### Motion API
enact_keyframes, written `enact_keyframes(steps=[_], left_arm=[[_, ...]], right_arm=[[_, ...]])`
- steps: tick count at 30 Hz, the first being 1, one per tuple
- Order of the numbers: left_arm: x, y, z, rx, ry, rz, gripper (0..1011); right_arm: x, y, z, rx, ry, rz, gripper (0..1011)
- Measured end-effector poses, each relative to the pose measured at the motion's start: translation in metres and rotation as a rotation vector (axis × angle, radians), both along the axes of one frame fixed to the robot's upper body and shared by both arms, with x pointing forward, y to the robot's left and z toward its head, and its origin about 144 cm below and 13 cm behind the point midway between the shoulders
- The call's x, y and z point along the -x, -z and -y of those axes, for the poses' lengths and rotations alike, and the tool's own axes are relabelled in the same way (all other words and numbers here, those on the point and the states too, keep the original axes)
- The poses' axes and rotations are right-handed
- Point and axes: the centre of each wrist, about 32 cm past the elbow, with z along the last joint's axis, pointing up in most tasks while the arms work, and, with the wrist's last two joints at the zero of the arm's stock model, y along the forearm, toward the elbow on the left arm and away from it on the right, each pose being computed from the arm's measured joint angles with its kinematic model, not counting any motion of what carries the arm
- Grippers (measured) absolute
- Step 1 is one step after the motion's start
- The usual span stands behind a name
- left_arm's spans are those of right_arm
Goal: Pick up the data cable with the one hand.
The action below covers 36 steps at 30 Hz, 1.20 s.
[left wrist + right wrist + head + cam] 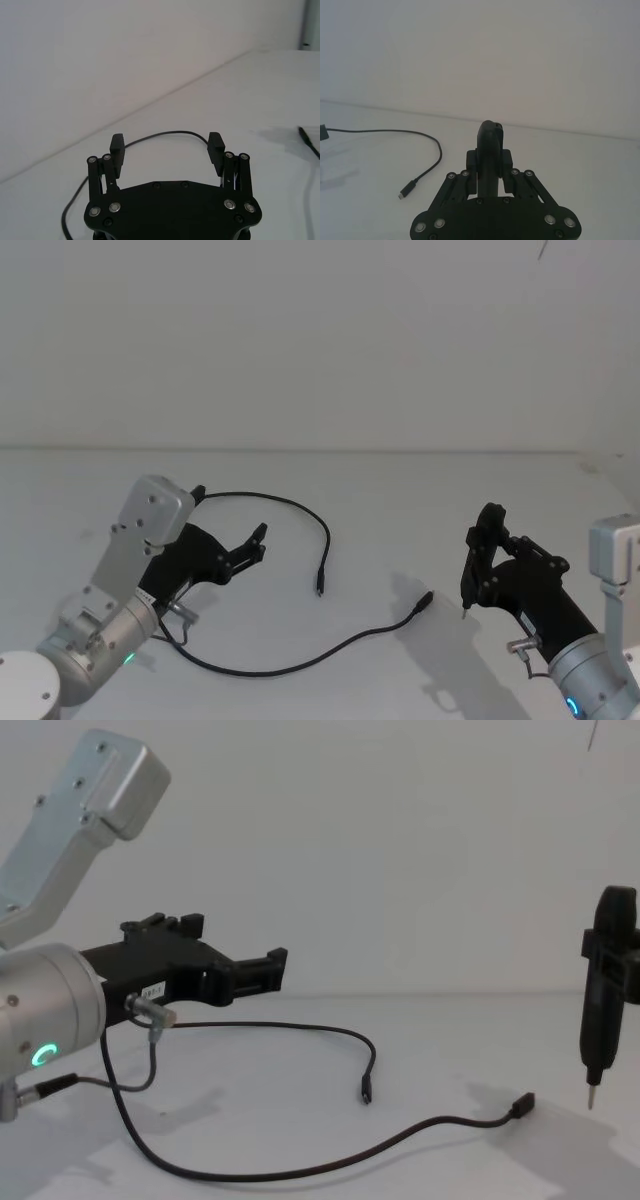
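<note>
**Data cable** (327, 538): is lying slack on the white worktop (400, 480), w/ nothing gripping it. It is running as one long loop. The first plug (320, 585) is resting mid-worktop. From there the cord is arcing back and left toward the L hand (257, 544) and passing beneath the hand's body. It is then sweeping along the front of the worktop and ending at the second plug (424, 601).

**L hand:** released, fingers standing wide apart w/ nothing btwn them.
- Chest view: the L hand (276, 966) is hovering level above the worktop. The data cable (300, 1025) is lying under and ahead of it, no contact.
- Left wrist view: the cable's arc (170, 132) is showing on the worktop just beyond the fingertips (117, 142), crossing the gap btwn them.
- A green ring light (42, 1055) is glowing on the L wrist.

**R hand** (467, 592): part shut, fingers gripping a dark tool, pale tip pointing down.
- It is holding the tool upright at the right side of the worktop; cannot tell whether the tip is touching the surface.
- The second plug is lying near it on its left, apart from it.
- Right wrist view: the R hand (490, 131) is facing across the worktop, w/ the first plug (405, 192) lying well off to one side.
</note>
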Motion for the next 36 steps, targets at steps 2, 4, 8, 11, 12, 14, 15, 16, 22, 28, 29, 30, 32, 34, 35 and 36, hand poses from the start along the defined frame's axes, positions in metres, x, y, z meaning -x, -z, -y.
enact_keyframes(steps=[2,4,8,11,12,14,15,16,22,28,29,30,32,34,35,36], left_arm=[[-0.001,-0.002,-0.003,-0.008,0.028,-0.012,1001],[-0.001,-0.005,-0.005,-0.015,0.054,-0.026,1001],[-0.003,-0.01,-0.01,-0.028,0.103,-0.057,1001],[-0.005,-0.014,-0.013,-0.036,0.147,-0.089,1001],[-0.005,-0.015,-0.014,-0.039,0.157,-0.097,1001],[-0.007,-0.018,-0.015,-0.045,0.189,-0.125,1001],[-0.008,-0.021,-0.017,-0.049,0.209,-0.143,1001],[-0.009,-0.022,-0.017,-0.052,0.218,-0.151,1001],[-0.015,-0.03,-0.017,-0.065,0.293,-0.237,1001],[-0.023,-0.037,-0.014,-0.077,0.343,-0.316,1001],[-0.025,-0.038,-0.012,-0.079,0.355,-0.339,1001],[-0.026,-0.039,-0.011,-0.08,0.362,-0.349,1001],[-0.03,-0.041,-0.007,-0.082,0.381,-0.383,1001],[-0.032,-0.042,-0.004,-0.084,0.394,-0.4,1001],[-0.034,-0.043,-0.001,-0.086,0.404,-0.417,1001],[-0.035,-0.044,0.0,-0.088,0.409,-0.428,1001]], right_arm=[[0.0,0.0,0.0,0.0,0.0,0.0,279],[0.0,0.0,0.0,0.0,0.0,0.0,279],[0.0,0.0,0.0,0.0,0.0,0.0,279],[0.0,0.0,0.0,0.0,0.0,0.0,279],[0.0,0.0,0.0,0.0,0.0,0.0,279],[0.0,0.0,0.0,0.0,0.0,0.0,279],[0.0,0.0,0.0,0.0,0.0,0.0,279],[0.0,0.0,0.0,0.0,0.0,0.0,279],[0.0,0.0,0.0,0.0,0.0,0.0,279],[0.0,0.0,0.0,0.0,0.0,0.0,279],[0.0,0.0,0.0,0.0,0.0,0.0,279],[0.0,0.0,0.0,0.0,0.0,0.0,279],[0.0,0.0,0.0,0.0,0.0,0.0,279],[0.0,0.0,0.0,0.0,0.0,0.0,279],[0.0,0.0,0.0,0.0,0.0,0.0,279],[0.0,0.0,0.0,0.0,0.0,0.0,279]])
